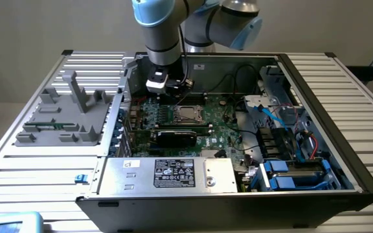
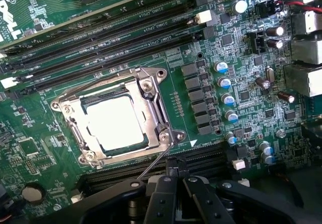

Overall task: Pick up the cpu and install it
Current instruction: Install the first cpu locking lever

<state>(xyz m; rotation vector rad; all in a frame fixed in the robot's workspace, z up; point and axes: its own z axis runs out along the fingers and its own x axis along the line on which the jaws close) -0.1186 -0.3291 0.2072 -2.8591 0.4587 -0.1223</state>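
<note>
My gripper (image 1: 175, 93) hangs inside the open computer case, just above the motherboard (image 1: 222, 124) and beside the socket (image 1: 190, 113). In the wrist view its black fingers (image 2: 166, 194) are shut together with nothing between them, the gripper (image 2: 176, 169) close to a thin wire lever (image 2: 153, 166) that sticks out from the socket's metal frame (image 2: 158, 110). A bright silvery square (image 2: 114, 123) lies flat inside that frame. This square is the cpu.
A grey tray (image 1: 63, 121) with upright posts and a thin green memory stick (image 1: 44, 127) sits outside the case at the exterior view's left. Memory slots (image 2: 115, 32), capacitors (image 2: 224, 83), a black card (image 1: 177, 137), the power supply (image 1: 167, 174) and cables (image 1: 271, 116) crowd the case.
</note>
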